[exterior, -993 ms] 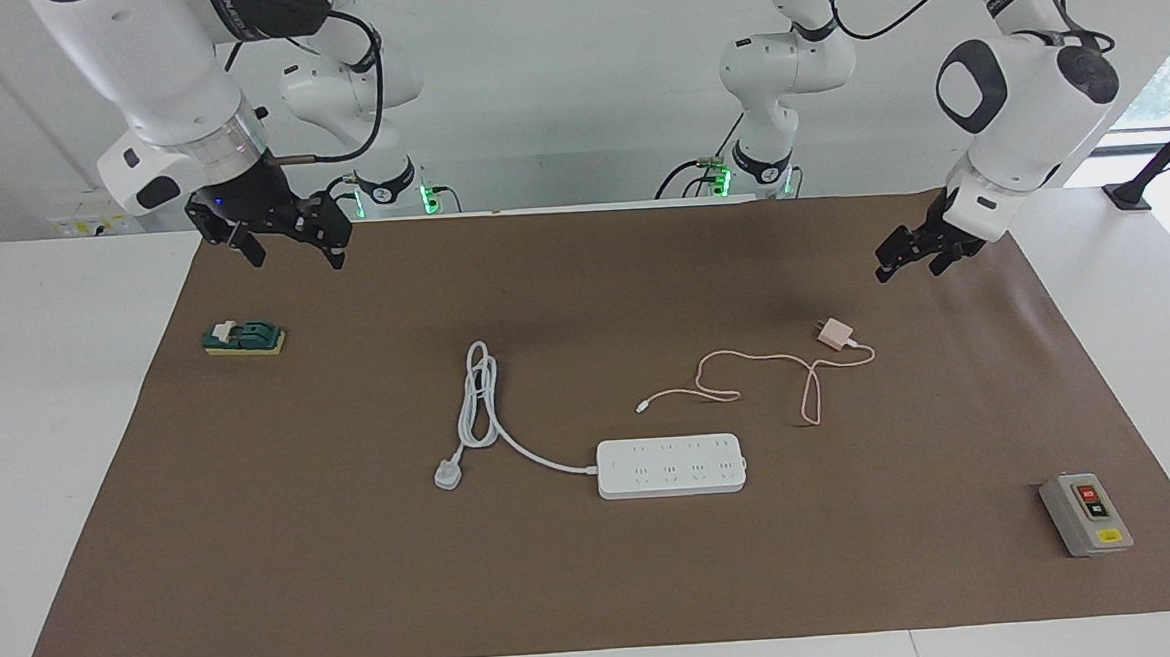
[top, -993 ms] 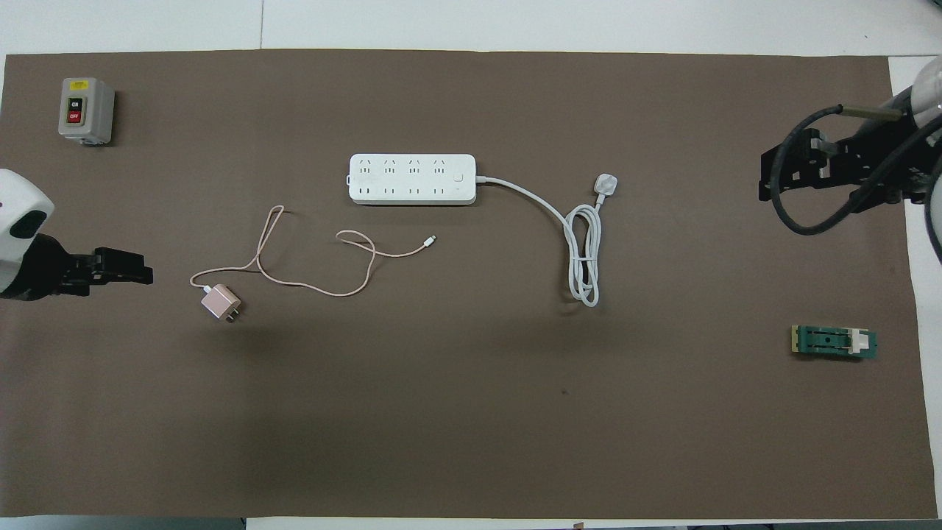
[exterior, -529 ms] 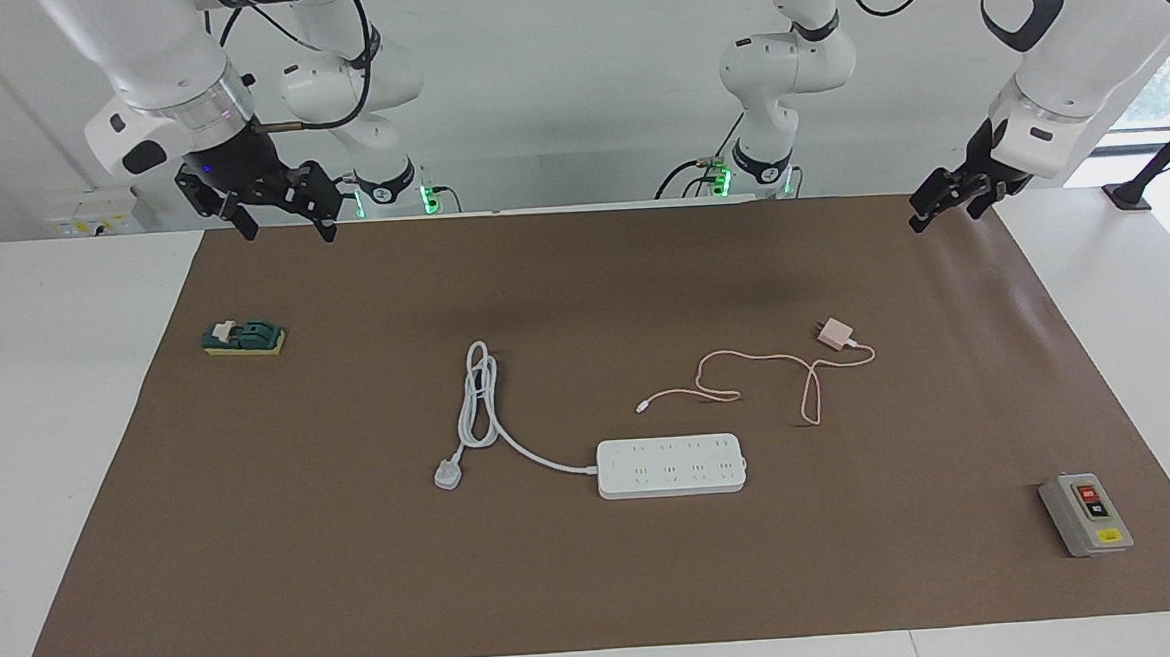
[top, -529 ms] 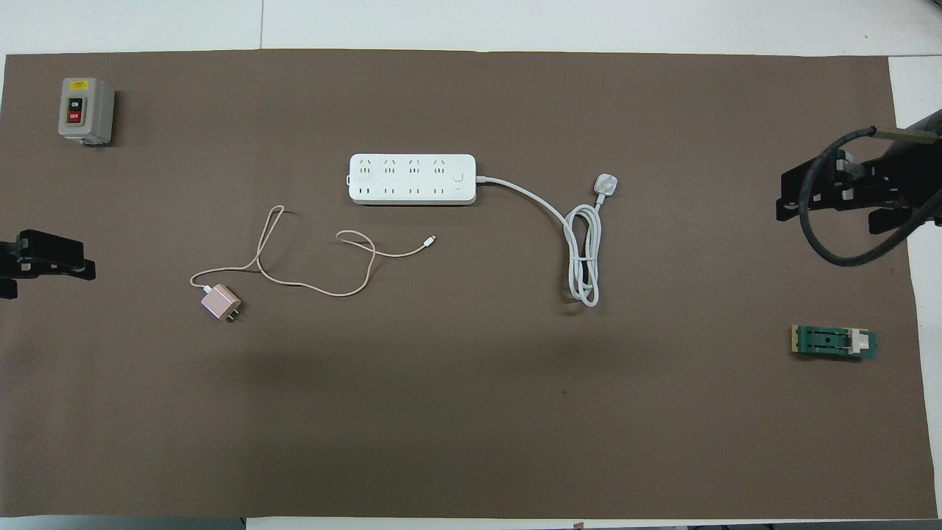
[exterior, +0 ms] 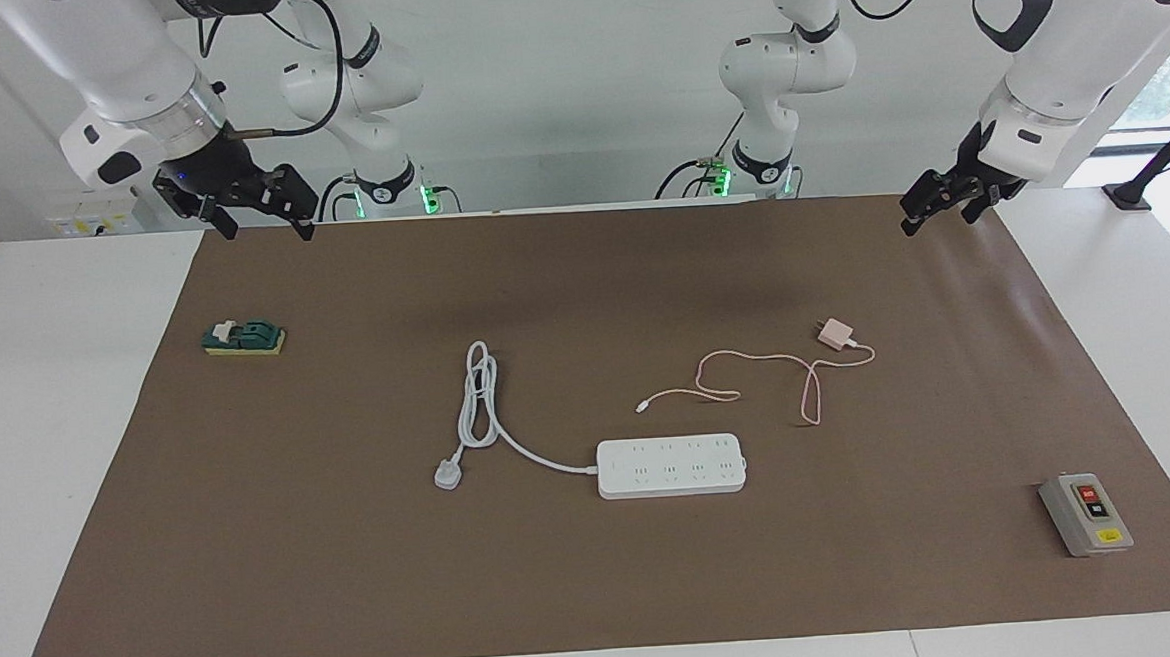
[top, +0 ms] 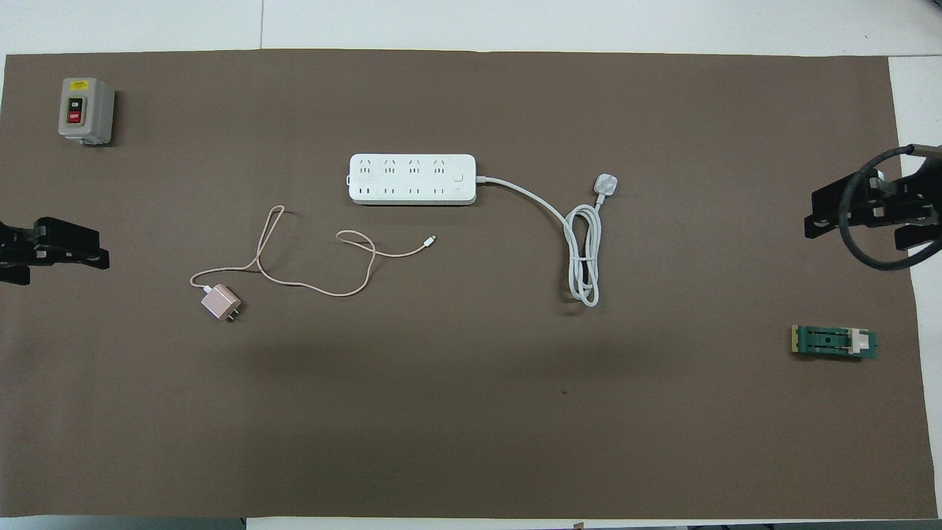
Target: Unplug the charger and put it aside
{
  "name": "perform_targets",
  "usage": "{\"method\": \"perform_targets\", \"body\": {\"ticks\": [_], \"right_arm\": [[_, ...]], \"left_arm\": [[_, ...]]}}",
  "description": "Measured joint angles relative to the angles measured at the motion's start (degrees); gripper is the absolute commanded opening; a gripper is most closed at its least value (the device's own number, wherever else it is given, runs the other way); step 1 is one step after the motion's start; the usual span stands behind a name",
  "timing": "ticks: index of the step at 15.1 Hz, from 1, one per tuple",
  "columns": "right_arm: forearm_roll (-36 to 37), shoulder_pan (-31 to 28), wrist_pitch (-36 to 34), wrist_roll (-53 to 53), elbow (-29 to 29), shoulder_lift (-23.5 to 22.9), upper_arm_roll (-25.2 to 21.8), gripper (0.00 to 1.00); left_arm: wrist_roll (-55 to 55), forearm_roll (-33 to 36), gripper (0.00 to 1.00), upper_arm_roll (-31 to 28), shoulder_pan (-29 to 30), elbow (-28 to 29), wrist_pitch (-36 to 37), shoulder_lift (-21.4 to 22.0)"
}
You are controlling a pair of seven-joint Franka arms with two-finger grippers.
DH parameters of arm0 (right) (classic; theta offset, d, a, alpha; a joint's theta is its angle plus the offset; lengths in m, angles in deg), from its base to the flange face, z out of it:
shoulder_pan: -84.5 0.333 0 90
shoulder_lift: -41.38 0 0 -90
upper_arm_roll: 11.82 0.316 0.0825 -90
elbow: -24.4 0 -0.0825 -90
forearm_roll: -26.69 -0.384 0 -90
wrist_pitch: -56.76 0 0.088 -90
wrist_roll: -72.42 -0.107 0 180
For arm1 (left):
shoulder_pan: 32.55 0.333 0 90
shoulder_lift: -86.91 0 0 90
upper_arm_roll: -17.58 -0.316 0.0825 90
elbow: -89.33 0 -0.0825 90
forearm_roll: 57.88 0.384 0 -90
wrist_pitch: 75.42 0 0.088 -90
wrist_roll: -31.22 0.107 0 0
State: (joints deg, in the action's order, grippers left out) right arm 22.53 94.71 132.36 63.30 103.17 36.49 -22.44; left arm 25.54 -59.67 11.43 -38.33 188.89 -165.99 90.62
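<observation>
The charger (exterior: 833, 334) lies loose on the brown mat (exterior: 599, 588) that covers the table (exterior: 49, 417), already out of the white power strip (exterior: 671, 465) and well apart from it, nearer to the robots than the strip and toward the left arm's end of the table. By the look of things the unplugging and setting aside are done, or nearly so.

The left claw (exterior: 949, 199) hangs in the air over the mat's edge at the robots' side, near the corner at the left arm's end. From it the charger lies farther out on the table and toward the middle. The left arm is clearly the nearer one. The right claw (exterior: 238, 201) is raised over the opposite corner of the mat, well apart from the charger, with its fingers spread wide and nothing between them. The left claw is spread wide too; it holds nothing.

The charger's body is a small pale-pink cube lying on its side, its two metal prongs pointing toward the robots in the overhead view. Its thin pink cable (top: 309, 258) leaves the opposite face, loops out toward the strip, then wanders back in slack curves to a white tip (top: 430, 239) that rests just short of the strip without touching it.
</observation>
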Motion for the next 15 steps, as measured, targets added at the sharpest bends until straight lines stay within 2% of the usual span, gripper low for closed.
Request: {"method": "perform_targets", "body": {"ticks": [7, 15], "right_arm": [[0.88, -3.64, -1.18, 0.00, 1.74, 2.68, 5.34, 1.00], [1.23, -5.99, -1.13, 0.00, 2.89, 3.26, 7.38, 1.00]], "left_arm": [[4.15, 0.00, 1.00, 0.09, -1.10, 0.00, -2.84, -0.49], [7.03, 0.00, 1.00, 0.14, -1.52, 0.00, -2.97, -0.54]]}}
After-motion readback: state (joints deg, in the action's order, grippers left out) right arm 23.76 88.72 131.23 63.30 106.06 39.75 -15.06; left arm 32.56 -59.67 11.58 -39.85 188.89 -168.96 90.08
